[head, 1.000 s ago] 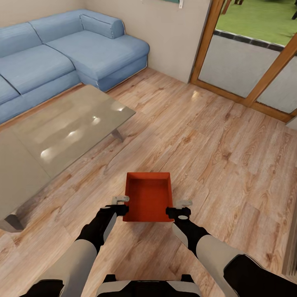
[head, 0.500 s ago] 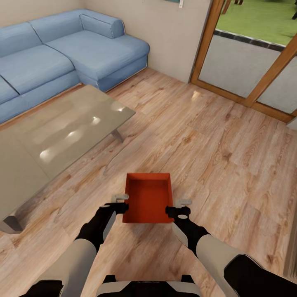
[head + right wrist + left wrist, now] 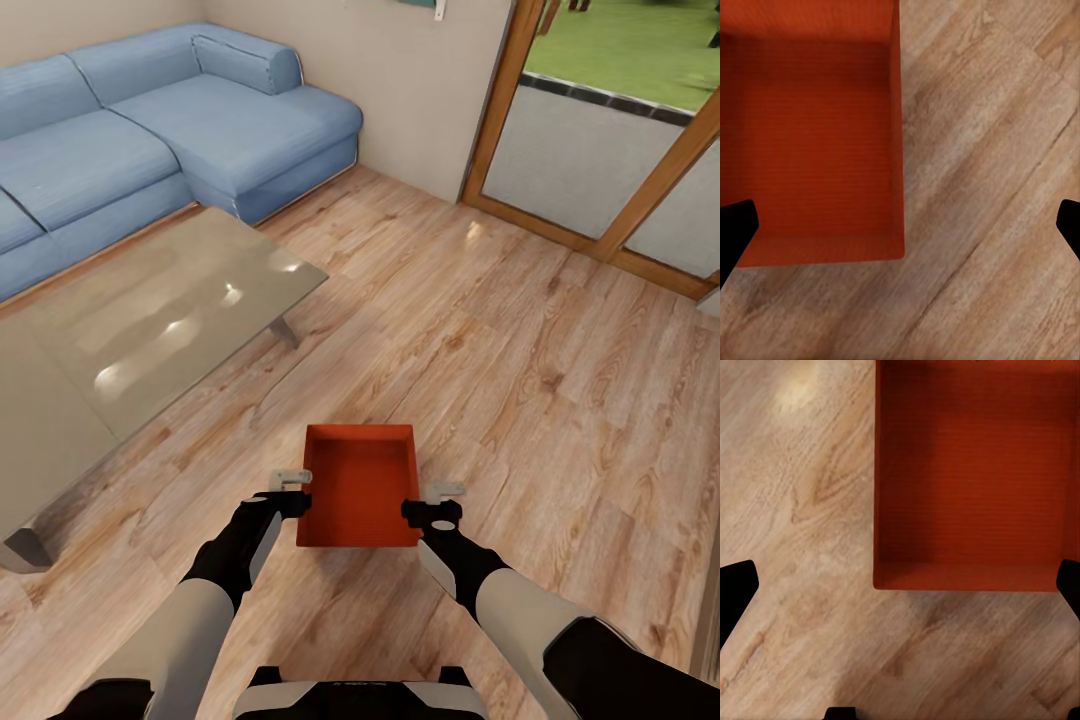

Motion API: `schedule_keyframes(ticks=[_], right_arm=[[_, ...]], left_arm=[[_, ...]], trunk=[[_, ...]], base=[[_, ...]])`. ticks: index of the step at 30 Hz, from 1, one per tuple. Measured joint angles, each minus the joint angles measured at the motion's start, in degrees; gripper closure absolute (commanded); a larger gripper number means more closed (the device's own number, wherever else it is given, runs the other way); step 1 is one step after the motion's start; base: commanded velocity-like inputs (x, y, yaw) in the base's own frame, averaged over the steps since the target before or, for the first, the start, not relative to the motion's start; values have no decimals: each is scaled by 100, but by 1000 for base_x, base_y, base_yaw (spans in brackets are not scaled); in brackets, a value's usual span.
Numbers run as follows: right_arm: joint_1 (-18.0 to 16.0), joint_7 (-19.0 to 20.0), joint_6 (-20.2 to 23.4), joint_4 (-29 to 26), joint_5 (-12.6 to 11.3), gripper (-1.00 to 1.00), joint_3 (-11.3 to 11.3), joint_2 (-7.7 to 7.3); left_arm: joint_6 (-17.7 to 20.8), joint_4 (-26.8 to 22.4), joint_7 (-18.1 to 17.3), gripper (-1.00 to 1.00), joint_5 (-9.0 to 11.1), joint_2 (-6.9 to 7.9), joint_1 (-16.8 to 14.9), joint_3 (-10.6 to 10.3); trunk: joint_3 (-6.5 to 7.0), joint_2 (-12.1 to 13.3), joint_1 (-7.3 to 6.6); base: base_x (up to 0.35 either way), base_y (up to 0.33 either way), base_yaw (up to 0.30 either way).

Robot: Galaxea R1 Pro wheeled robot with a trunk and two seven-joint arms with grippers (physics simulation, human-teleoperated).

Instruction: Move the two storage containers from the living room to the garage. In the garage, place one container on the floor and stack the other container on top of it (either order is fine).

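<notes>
One orange-red open-top storage container (image 3: 358, 485) is empty and sits over the light wood plank floor of the living room, just ahead of me. My left gripper (image 3: 292, 490) is at its left wall and my right gripper (image 3: 440, 500) at its right wall, so the bin lies between them. The left wrist view looks straight down into the container (image 3: 975, 472), with the left gripper (image 3: 900, 592) open, its black fingertips far apart. The right wrist view shows the container (image 3: 810, 135) beside the open right gripper (image 3: 900, 225). I cannot tell whether the bin is lifted.
A low glass-topped coffee table (image 3: 150, 330) stands to my left, and a blue corner sofa (image 3: 180, 120) is behind it. Wood-framed glass doors (image 3: 610, 170) are ahead on the right. Bare plank floor (image 3: 500, 350) stretches ahead and to the right.
The whole view has shifted slightly, with the table and floor sliding a little. The container and both grippers keep almost the same place in the picture.
</notes>
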Motion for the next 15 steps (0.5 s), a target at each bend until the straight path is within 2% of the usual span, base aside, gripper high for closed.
schedule_keyframes(ticks=[5, 15], right_arm=[[0, 0, 0, 0, 0, -100, 1, 0], [0, 0, 0, 0, 0, -100, 2, -16]], left_arm=[[-8, 0, 0, -100, -4, 0, 0, 0], [-9, 0, 0, -100, 2, 0, 0, 9]], trunk=[[0, 0, -2], [0, 0, 0]], base=[[218, 0, 0], [30, -1, 0]])
